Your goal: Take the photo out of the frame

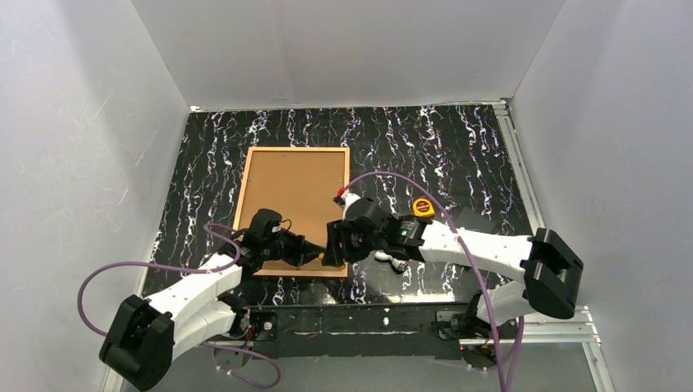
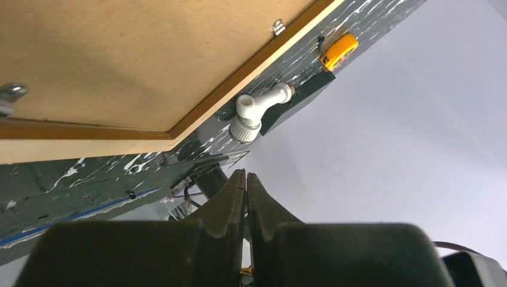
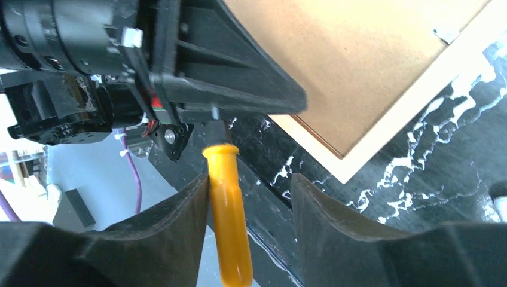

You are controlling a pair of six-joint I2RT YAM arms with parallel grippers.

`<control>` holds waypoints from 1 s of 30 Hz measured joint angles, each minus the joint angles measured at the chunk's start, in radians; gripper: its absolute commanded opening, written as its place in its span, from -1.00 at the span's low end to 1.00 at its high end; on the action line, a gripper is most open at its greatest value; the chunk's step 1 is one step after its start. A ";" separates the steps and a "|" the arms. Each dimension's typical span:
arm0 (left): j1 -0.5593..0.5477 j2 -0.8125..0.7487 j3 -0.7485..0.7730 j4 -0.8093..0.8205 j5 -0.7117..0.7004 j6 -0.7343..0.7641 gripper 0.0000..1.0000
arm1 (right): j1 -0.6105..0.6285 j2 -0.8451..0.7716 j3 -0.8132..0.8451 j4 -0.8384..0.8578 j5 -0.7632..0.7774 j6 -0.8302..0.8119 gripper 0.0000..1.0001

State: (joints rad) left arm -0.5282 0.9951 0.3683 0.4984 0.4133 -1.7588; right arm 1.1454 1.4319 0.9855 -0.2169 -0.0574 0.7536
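Beside frame (image 1: pixel 290 186), pipe fitting (image 2: pixel 254 111), tape measure (image 1: pixel 422 207)

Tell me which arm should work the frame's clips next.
Right, probably: the right tool stands open around the orange screwdriver, beside the frame; the left tool is shut on the screwdriver's shaft.

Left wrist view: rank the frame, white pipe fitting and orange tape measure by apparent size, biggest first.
1. frame, by far; it runs off the picture.
2. white pipe fitting.
3. orange tape measure, which looks a little smaller but lies farther from the camera, so the true order of the last two is unsure.
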 measured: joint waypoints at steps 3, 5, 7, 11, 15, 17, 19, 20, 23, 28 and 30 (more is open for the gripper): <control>0.000 -0.027 0.001 -0.053 -0.010 -0.013 -1.00 | -0.002 -0.050 -0.050 -0.011 0.002 0.027 0.23; 0.000 -0.026 0.001 -0.068 -0.009 -0.020 -1.00 | -0.003 -0.088 -0.080 -0.016 0.000 0.039 0.13; 0.000 -0.019 0.001 -0.066 -0.006 -0.023 -1.00 | -0.007 -0.110 -0.087 -0.019 -0.011 0.047 -0.06; 0.000 -0.002 0.001 -0.060 -0.005 -0.023 -1.00 | -0.018 -0.111 -0.085 -0.008 -0.059 0.052 -0.09; 0.000 -0.002 0.001 -0.056 -0.005 -0.021 -1.00 | -0.024 -0.071 -0.076 0.009 -0.105 0.052 -0.12; 0.000 -0.003 0.001 -0.057 -0.005 -0.014 -1.00 | -0.024 -0.039 -0.064 0.011 -0.128 0.052 -0.41; 0.000 -0.010 0.001 -0.065 -0.005 -0.005 -1.00 | -0.024 -0.012 -0.049 0.011 -0.144 0.048 -0.97; 0.000 -0.013 0.001 -0.072 -0.013 0.003 -1.00 | -0.024 -0.003 -0.042 0.015 -0.164 0.042 -0.97; 0.002 -0.026 0.001 -0.090 -0.013 0.024 -0.14 | -0.014 0.002 -0.011 0.003 -0.166 0.048 -0.97; 0.002 -0.095 0.042 -0.270 -0.059 0.167 0.47 | -0.003 0.004 0.020 -0.104 -0.038 0.104 -0.97; 0.003 -0.123 0.097 -0.378 -0.099 0.263 0.52 | 0.020 0.004 0.027 -0.155 0.038 0.135 -0.97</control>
State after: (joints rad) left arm -0.5255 0.8719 0.4652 0.1200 0.3141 -1.4956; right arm 1.1652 1.4357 1.0122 -0.3717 -0.0193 0.8890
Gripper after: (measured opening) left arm 0.721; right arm 0.227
